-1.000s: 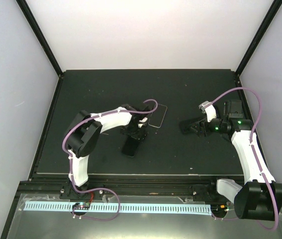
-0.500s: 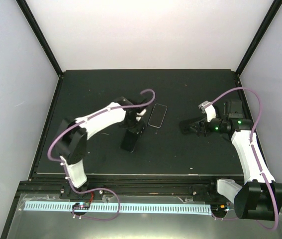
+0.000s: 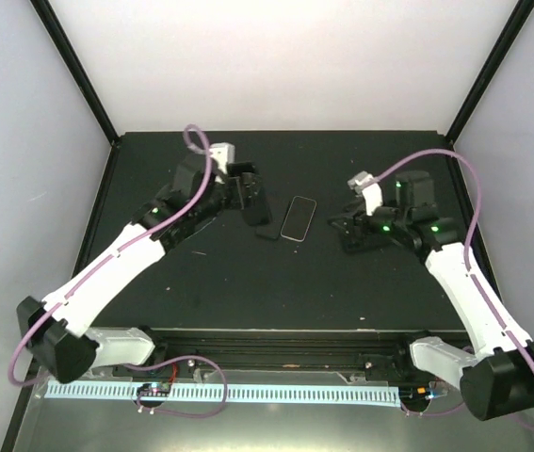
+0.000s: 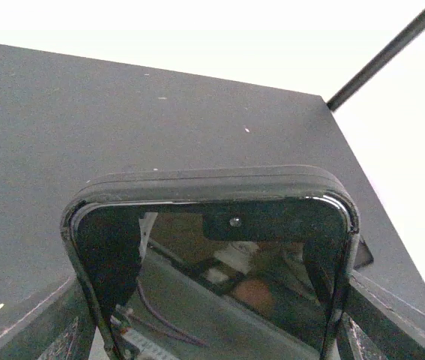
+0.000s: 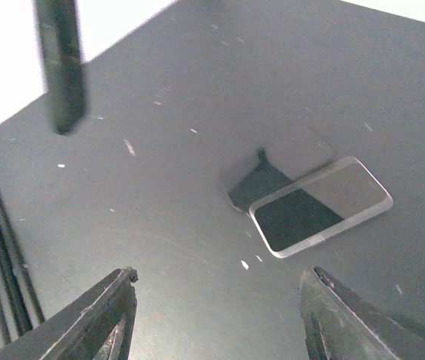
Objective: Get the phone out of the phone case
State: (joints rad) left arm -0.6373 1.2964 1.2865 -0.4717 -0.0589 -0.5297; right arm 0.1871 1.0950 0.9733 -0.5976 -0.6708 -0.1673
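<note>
My left gripper [image 3: 248,200] is shut on the phone in its black case [image 3: 254,201] and holds it up off the table at the back left. In the left wrist view the case's matte black rim [image 4: 212,178] frames a glossy dark screen [image 4: 219,277] with a notch and a camera dot. My fingers [image 4: 373,315] clamp its two sides. In the right wrist view it hangs edge-on [image 5: 62,67]. My right gripper [image 3: 349,232] is open and empty, well above the table to the right, its jaws wide apart [image 5: 218,289].
A flat silver-rimmed slab with a mirror-like face [image 3: 298,218] lies on the black table [image 3: 361,292] between the grippers and shows in the right wrist view [image 5: 321,206]. I cannot tell whether it is a second phone or a clear case. White walls and black frame posts [image 3: 78,71] surround the table.
My left arm has lifted the cased phone off the table's front centre and swung it up and back. My right gripper has shifted a little left and back.
</note>
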